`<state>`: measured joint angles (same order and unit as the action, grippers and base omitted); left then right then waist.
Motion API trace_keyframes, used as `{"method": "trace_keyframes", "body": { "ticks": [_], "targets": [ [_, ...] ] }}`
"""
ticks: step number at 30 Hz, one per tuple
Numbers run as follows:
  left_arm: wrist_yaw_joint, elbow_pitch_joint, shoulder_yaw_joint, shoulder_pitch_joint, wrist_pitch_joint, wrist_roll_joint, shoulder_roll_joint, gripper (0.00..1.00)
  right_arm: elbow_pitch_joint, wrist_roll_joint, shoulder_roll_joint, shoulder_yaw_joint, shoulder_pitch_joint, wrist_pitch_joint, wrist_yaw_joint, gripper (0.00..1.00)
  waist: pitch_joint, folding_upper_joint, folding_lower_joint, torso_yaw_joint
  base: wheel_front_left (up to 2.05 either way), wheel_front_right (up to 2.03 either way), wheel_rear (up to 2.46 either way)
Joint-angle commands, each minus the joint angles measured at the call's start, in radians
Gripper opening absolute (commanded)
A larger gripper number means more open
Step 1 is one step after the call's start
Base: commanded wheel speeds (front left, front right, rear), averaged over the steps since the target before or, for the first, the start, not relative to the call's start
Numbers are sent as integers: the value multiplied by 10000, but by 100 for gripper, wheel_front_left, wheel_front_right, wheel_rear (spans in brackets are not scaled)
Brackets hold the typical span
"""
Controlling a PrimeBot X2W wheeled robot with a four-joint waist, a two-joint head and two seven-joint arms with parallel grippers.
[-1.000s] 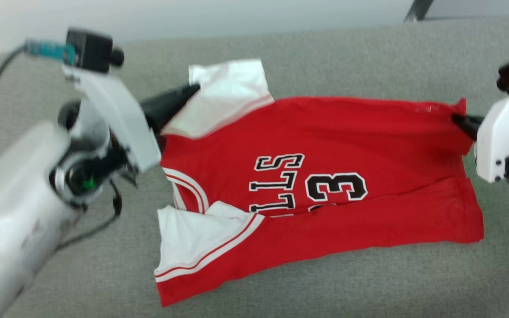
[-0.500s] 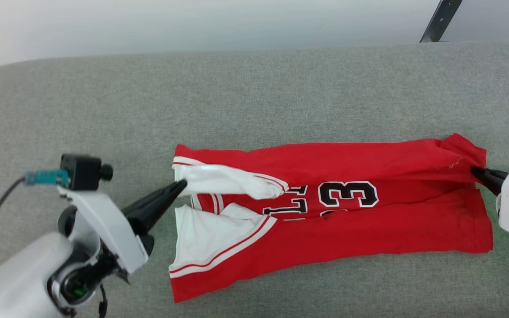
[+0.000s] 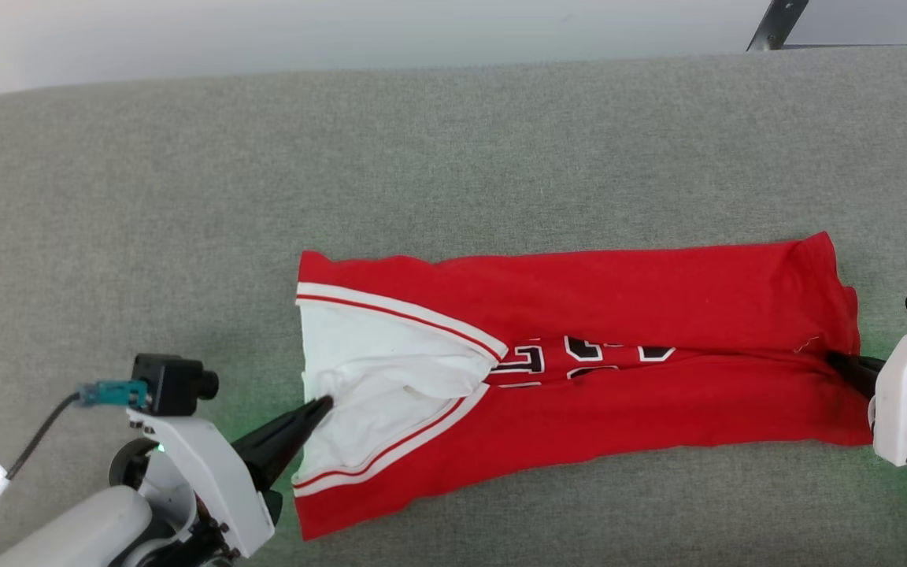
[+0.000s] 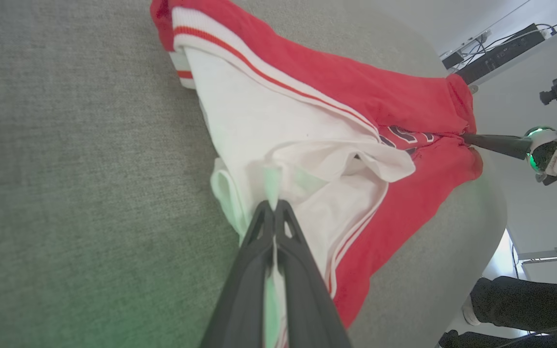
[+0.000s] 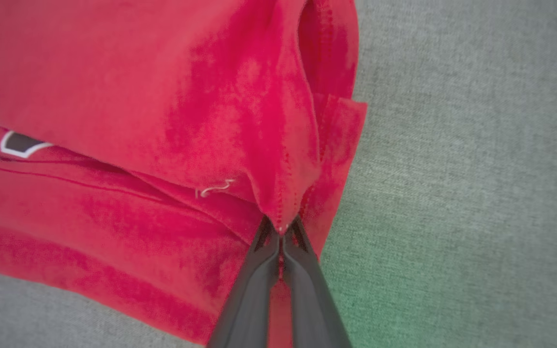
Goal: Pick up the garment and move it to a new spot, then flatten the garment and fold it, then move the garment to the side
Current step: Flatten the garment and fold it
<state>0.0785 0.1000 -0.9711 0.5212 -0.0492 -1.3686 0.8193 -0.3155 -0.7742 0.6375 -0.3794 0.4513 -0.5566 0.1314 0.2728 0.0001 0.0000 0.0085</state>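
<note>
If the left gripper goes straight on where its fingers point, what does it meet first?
Probably the garment: the left gripper, shut on its white sleeve, points into the bunched cloth.

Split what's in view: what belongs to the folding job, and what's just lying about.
Job:
- red jersey, on the gray padded surface
- left gripper, shut on its white sleeve
- right gripper, shut on its hem

Lying about:
- dark metal bar beyond the far edge
- person's legs beside the surface
- black box with cables
</note>
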Motion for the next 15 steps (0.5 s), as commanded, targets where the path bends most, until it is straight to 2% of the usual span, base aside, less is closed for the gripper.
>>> {"method": "trace_keyframes", "body": {
  "ticks": [1,6,7,8,9,10,15],
  "targets": [
    [-40,1,-13,-97,-52,73,-17,0,2,97,-31,50,-138,-39,-16,0,22,-1,0,5,0,0,0],
    [-326,234,-41,-113,-334,361,-198,0,-12,376,-261,310,-271,81,-16,0,96,-1,0,34,0,0,0],
    [-390,278,-22,-106,-429,426,-229,17,-31,463,-325,375,-247,150,-16,19,96,-1,0,28,0,0,0],
    [-456,313,15,-107,-549,462,-273,44,-44,544,-384,442,-215,241,-16,64,88,-1,0,20,0,0,0],
    [-527,343,94,-141,-686,420,-325,94,-39,601,-448,513,-173,338,-16,100,74,-1,0,8,0,0,0],
    [-561,363,135,-188,-791,388,-354,100,-44,661,-518,605,-132,433,-16,100,49,-1,0,-7,0,0,0],
    [-913,238,387,-390,-1451,552,-346,100,113,505,-670,917,-232,385,-16,100,-168,-1,0,-32,0,0,0]
  ]
}}
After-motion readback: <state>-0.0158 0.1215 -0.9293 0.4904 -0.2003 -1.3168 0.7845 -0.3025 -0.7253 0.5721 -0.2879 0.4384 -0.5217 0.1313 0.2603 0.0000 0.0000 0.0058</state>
